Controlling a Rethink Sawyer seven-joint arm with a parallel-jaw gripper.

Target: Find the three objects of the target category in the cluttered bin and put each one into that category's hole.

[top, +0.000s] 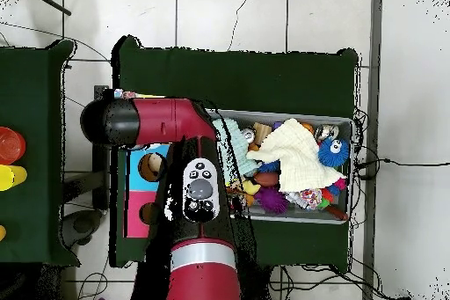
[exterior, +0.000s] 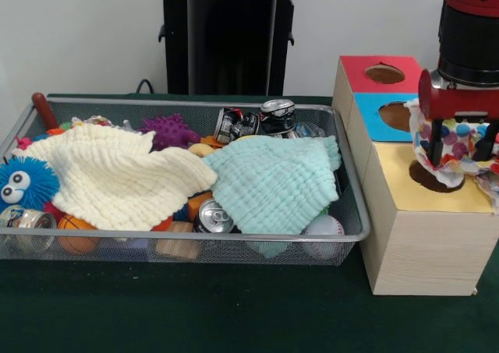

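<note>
My gripper [exterior: 460, 155] is at the right of the front view, above the yellow-topped box. It is shut on the white confetti cloth [exterior: 454, 135], which hangs bunched between the fingers just over the round dark hole [exterior: 433, 178]. The cream waffle cloth [exterior: 117, 175] lies spread over the left half of the wire bin [exterior: 355, 234]. The mint-green waffle cloth [exterior: 269, 183] lies over the right half. In the overhead view the cream cloth [top: 294, 156] and the mint cloth [top: 235, 145] show in the bin [top: 343, 215]. There the arm hides the gripper and the yellow hole.
The blue-topped hole [exterior: 396, 116] and red-topped hole [exterior: 384, 74] lie behind the yellow one. The bin holds soda cans [exterior: 277, 116], a blue fuzzy ball with eyes [exterior: 23, 181], a purple spiky ball [exterior: 168, 130], a baseball [exterior: 323, 227] and an orange ball [exterior: 74, 227].
</note>
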